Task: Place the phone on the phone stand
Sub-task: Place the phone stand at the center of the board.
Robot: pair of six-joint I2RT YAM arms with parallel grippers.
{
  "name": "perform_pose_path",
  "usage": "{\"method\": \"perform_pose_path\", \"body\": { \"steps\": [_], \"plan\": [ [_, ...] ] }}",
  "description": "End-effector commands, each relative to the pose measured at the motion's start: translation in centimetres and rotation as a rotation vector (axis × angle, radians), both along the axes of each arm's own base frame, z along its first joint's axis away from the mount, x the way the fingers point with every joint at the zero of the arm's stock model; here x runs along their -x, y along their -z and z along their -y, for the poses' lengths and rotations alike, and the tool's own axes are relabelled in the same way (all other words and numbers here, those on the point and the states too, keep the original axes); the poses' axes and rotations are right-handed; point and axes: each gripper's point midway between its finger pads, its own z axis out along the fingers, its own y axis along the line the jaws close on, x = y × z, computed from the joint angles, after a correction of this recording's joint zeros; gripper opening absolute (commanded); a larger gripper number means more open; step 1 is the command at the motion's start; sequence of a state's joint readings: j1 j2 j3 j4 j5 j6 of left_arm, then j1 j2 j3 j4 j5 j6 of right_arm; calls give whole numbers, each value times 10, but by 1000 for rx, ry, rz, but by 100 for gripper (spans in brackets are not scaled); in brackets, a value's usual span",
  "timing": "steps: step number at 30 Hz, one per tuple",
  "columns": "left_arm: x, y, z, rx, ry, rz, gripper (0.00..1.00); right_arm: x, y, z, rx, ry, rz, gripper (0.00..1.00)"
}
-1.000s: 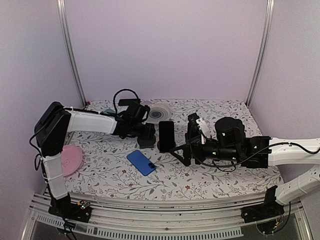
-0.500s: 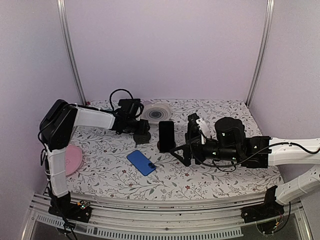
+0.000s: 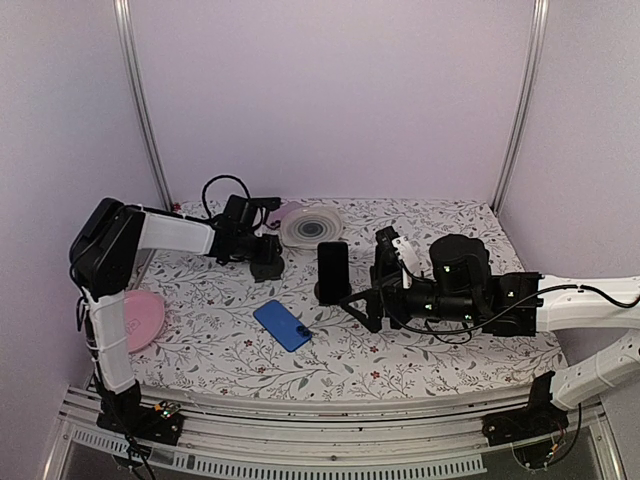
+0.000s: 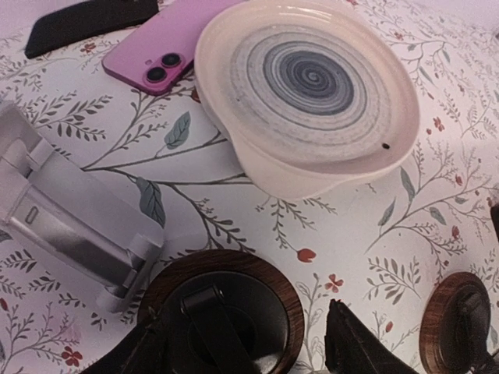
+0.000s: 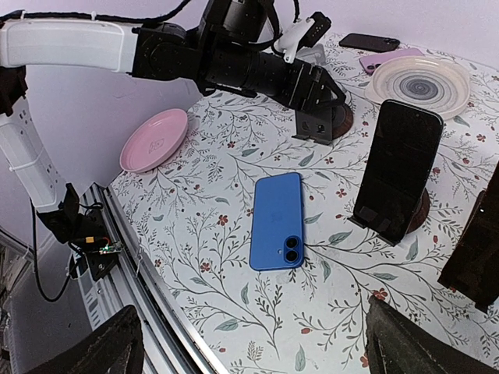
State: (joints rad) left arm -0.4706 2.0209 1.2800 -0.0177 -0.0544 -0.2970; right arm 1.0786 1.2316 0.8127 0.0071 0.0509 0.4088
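On the flowered desk (image 3: 420, 350), nearest the arm bases, a pink plate (image 3: 143, 317) is seen at the left edge. A blue phone (image 3: 282, 325) is laid flat, back up, near the middle.

The right tool (image 5: 253, 343) is held high over the desk at 3 o'clock from the blue phone. Its fingers (image 5: 101, 347) are spread wide, and nothing is held between them.

At 1 o'clock from the blue phone, and apart from it, the black phone (image 3: 333, 266) is propped upright on the phone stand (image 5: 418, 210). Its dark screen is turned toward the arms and tilted slightly back. The stand's round, wood-rimmed base is set flat on the desk.

At 9 o'clock from the black phone, a second stand (image 4: 257, 304) with the same wood-rimmed base is found under the left tool (image 4: 248, 335). The tool's jaws are parted about halfway, one on either side of that base, and the stand is clamped in them.

A folded silver stand (image 4: 70, 222) is set just beside this base at 10 o'clock.

Farther back, at 12 o'clock, a cream bowl (image 4: 308, 86) with a grey spiral inside is placed. A pink phone (image 4: 156, 51) lies partly under its far left rim. Another dark phone (image 4: 86, 17) is laid flat beyond that, by the back wall.
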Motion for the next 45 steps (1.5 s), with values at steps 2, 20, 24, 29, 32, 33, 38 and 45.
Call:
{"method": "perform_pose_path", "body": {
  "steps": [2,20,24,29,32,33,38,45],
  "plan": [
    [39,-12,41,-1,116,20,41,-5,-19,1,-42,25,15,99],
    [70,-2,53,-86,89,12,39,-5,-8,-5,-23,15,-4,99],
    [59,-11,44,-96,78,44,39,-6,-8,-6,-20,14,-3,99],
    [51,-16,40,-90,100,60,40,-7,-6,-6,-9,16,0,99],
    [47,-15,37,-94,97,61,40,-8,-3,-7,-3,18,-3,99],
    [46,-14,36,-89,99,59,40,-9,-2,-8,1,17,-5,99],
    [42,-12,32,-90,98,62,40,-9,1,-10,6,13,-8,99],
    [42,-12,31,-88,110,60,49,-9,4,-10,16,12,-12,99]
  ]
}}
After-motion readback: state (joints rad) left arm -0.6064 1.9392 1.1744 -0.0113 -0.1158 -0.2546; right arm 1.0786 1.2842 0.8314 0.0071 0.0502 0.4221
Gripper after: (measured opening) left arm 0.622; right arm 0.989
